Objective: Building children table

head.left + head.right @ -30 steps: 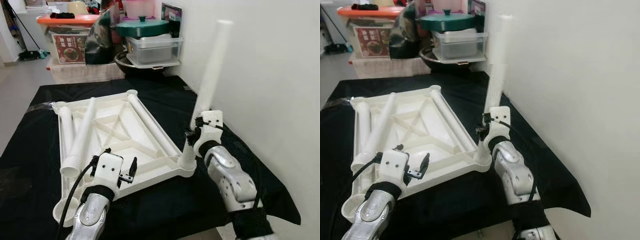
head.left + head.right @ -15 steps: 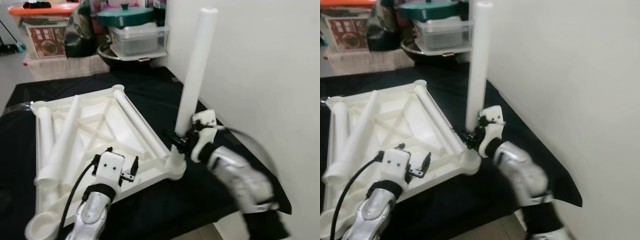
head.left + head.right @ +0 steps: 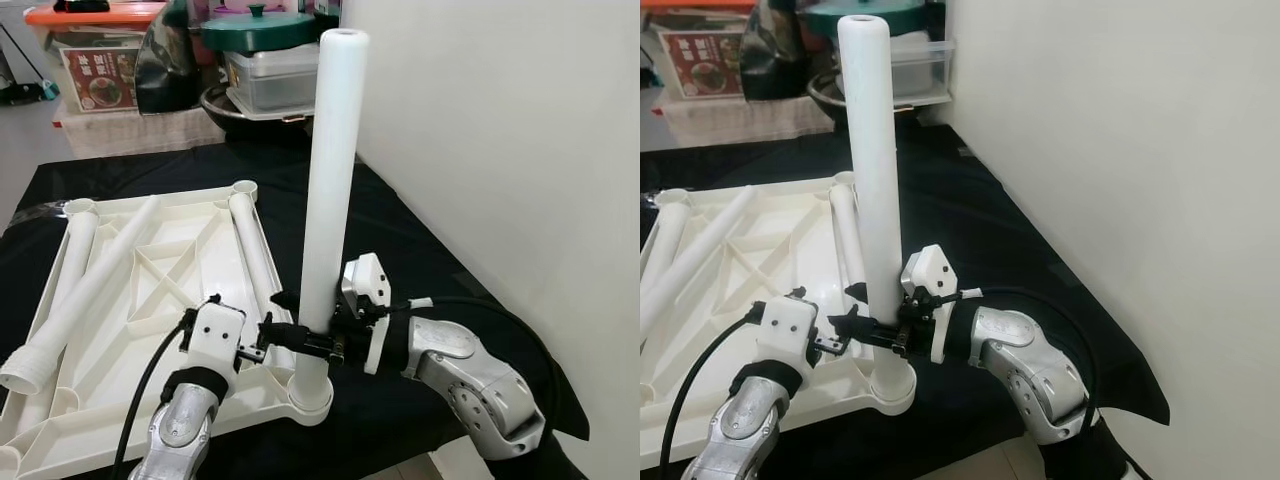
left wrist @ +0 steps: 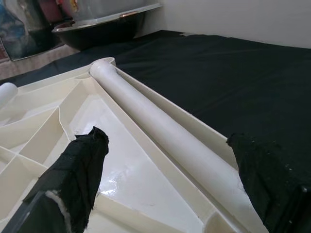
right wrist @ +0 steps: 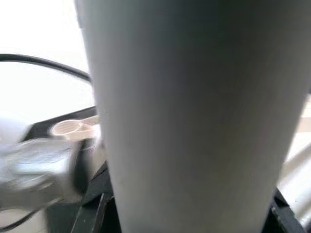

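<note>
Left eye view: right hand [image 3: 300, 338] clamps upright leg [image 3: 328, 190].

Both arms are silver metal with rounded, jointed casings, the right arm's elbow shell bulky and glossy. Each wrist carries a boxy white housing with small dark screws. The left pincer [image 3: 262, 338] and right pincer [image 3: 300, 342] have long black fingers [image 4: 80, 167], matte and rough-edged. Black cables loop from each wrist housing.

Bright, even indoor light; head views sharp; soft glare on the glossy white plastic tabletop [image 4: 121, 184]; the upright white tube [image 5: 194, 116] is blurred, close
</note>
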